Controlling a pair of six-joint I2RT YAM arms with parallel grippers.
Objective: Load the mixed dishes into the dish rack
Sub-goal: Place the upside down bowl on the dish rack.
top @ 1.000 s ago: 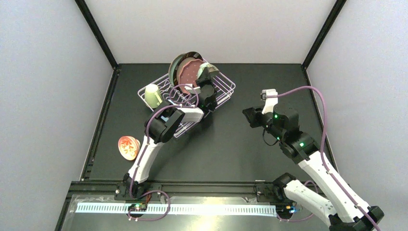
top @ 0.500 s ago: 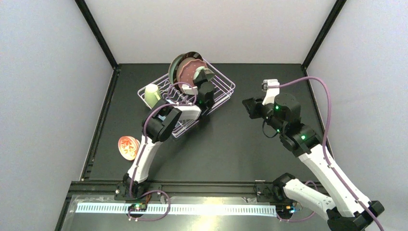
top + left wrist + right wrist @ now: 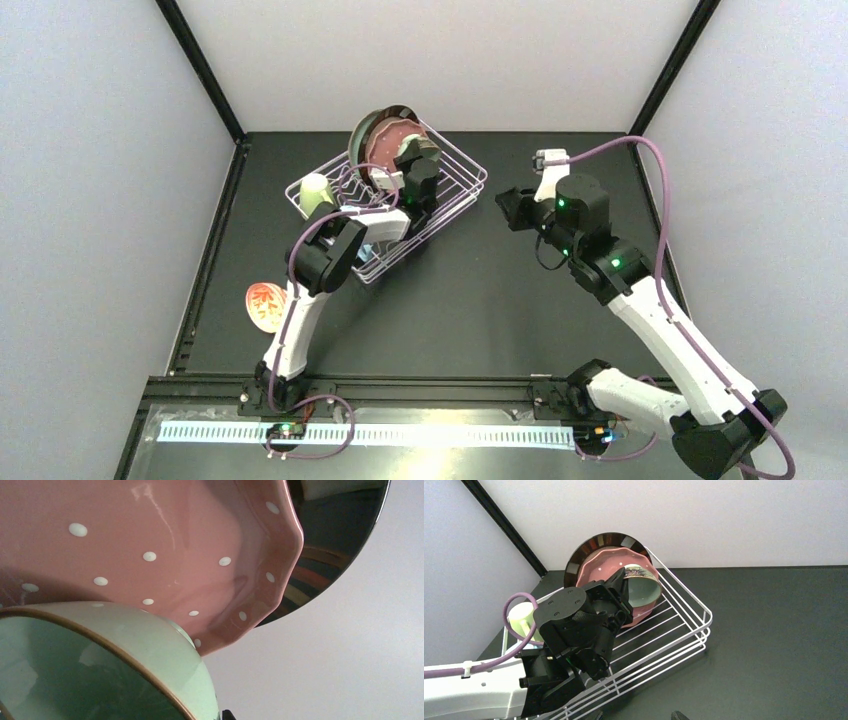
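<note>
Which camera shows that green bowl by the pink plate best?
Right wrist: most of the green bowl shows, tipped on its side. Left wrist crops it close; the top view shows it small.

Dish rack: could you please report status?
Left gripper shut on mint bowl, by pink speckled plate. Right gripper open, empty. Reddish bowl outside dish rack.

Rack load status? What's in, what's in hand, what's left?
Done: dark-rimmed plate and pink dotted plate stand upright in the dish rack; pale green mug sits at its left end. In hand: left tool grips a mint bowl in front of the pink dotted plate. Left: reddish patterned bowl on the table, outside the rack. Right tool is open and empty beside the rack.
</note>
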